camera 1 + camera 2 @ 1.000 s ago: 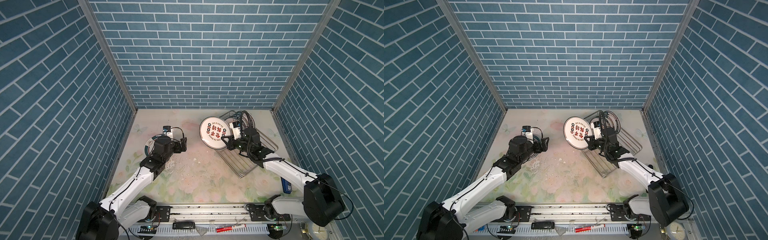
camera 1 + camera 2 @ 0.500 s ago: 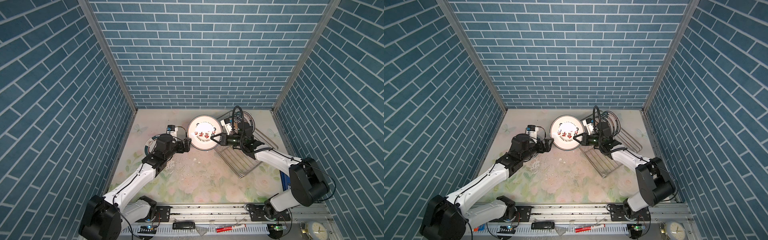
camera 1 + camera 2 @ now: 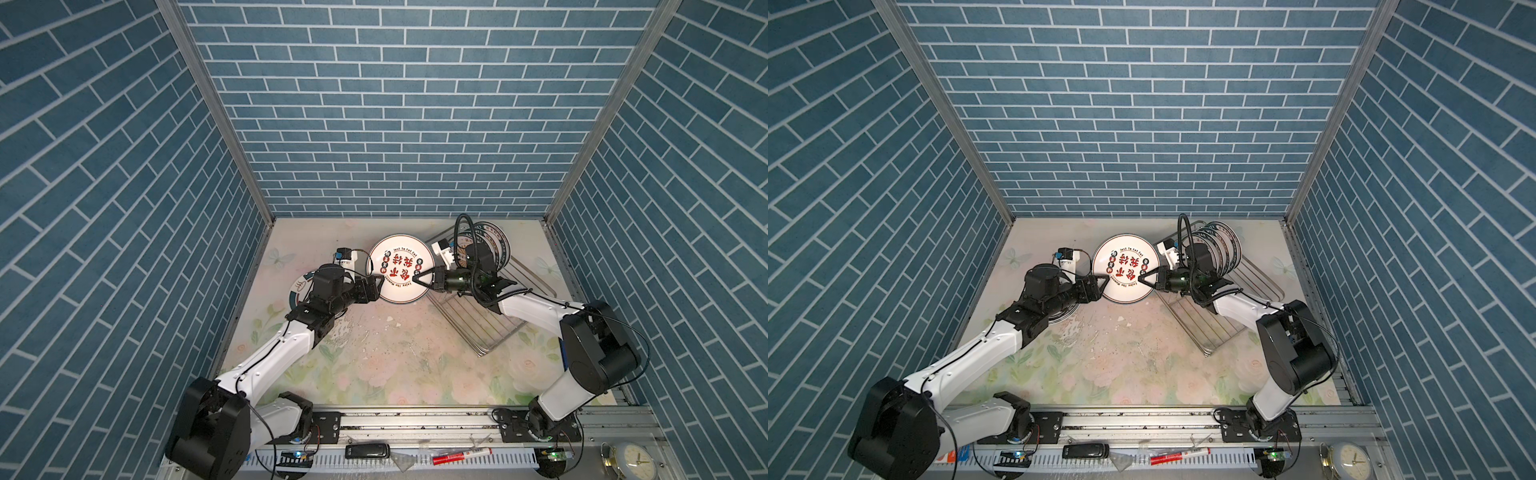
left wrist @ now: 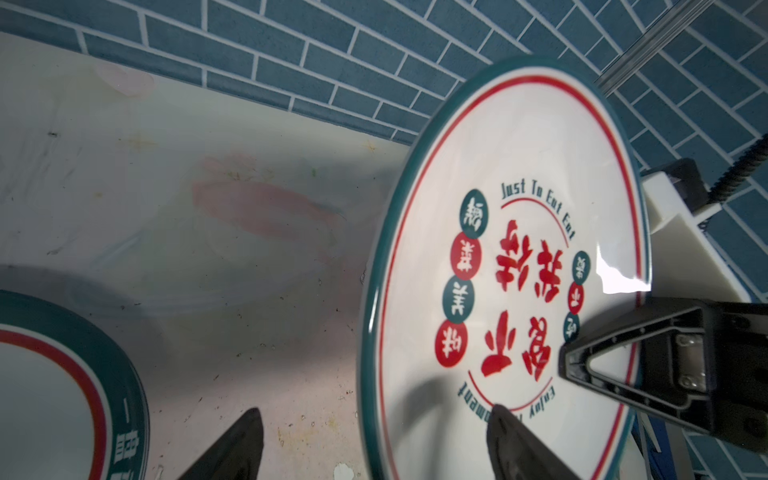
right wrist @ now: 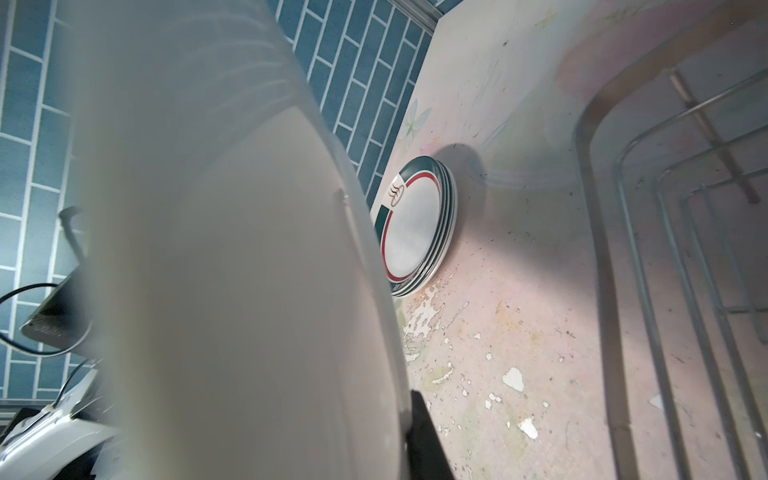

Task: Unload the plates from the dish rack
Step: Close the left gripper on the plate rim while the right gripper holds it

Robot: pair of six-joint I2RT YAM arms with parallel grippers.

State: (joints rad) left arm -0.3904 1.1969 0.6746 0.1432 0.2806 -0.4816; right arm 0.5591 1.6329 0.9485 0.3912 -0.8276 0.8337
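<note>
Red-character plate [image 3: 401, 268] is in the air, tilted on edge with its printed face up toward the camera in both top views. It sits between the two arms, left of the dish rack [image 3: 490, 332] and clear of it.

Right gripper [image 3: 415, 279] pinches the plate's rim on the rack side. In the left wrist view one of its fingers [image 4: 648, 365] lies flat over the printed face. In the right wrist view the plate's white back [image 5: 228, 291] fills much of the left half of the frame, and the other finger [image 5: 419, 436] is against it.

Left gripper [image 3: 378, 286] is at the opposite rim with its fingers [image 4: 232, 449] spread. The left wrist view shows the green rim running down between the two tips, one tip behind the plate and one in front over the face. Cannot tell if either tip touches the plate.

Racked plates [image 3: 486, 245] stand upright in a row at the far end of the rack; the near part is bare wire.

Plate stack [image 5: 415, 224], green and red rimmed, lies flat on the floral table [image 3: 395, 357] under the left arm, apart from the held plate.
</note>
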